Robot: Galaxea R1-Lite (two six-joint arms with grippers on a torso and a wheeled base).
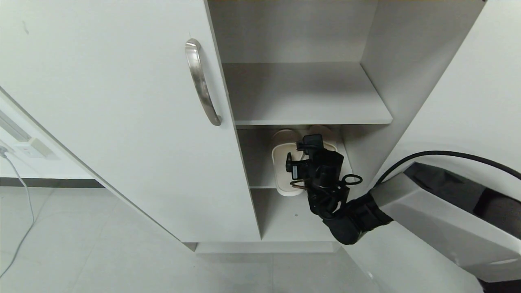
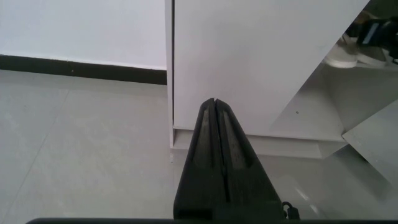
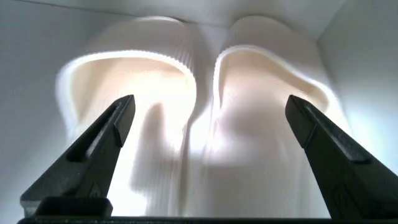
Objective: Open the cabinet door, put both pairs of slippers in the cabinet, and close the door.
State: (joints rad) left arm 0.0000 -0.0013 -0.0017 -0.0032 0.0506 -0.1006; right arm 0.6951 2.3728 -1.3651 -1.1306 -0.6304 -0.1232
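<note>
Cabinet [image 1: 303, 93]: right door [image 1: 480, 89] open, left door [image 1: 122, 122] shut. One cream slipper pair [image 1: 281, 162] on the low shelf [image 1: 260, 179], right side, heels at front edge. Right hand [image 3: 209, 102] in front of the pair, fingers apart. Left hand [image 2: 214, 124] low, near the cabinet base, fingers together, empty.

Soft, even light fills the head view, and the white cabinet door [image 1: 122, 122] is bright with no hard shadows. Under the shelf [image 1: 305, 93] the lower compartment is dimmer, with the slippers [image 1: 281, 162] in shade. A pale highlight runs down the handle [image 1: 200, 81]. In the right wrist view the insoles glare nearly white, and the right end effector [image 3: 209, 104] is a dark silhouette. Straight edges splay toward the head view's corners.
</note>
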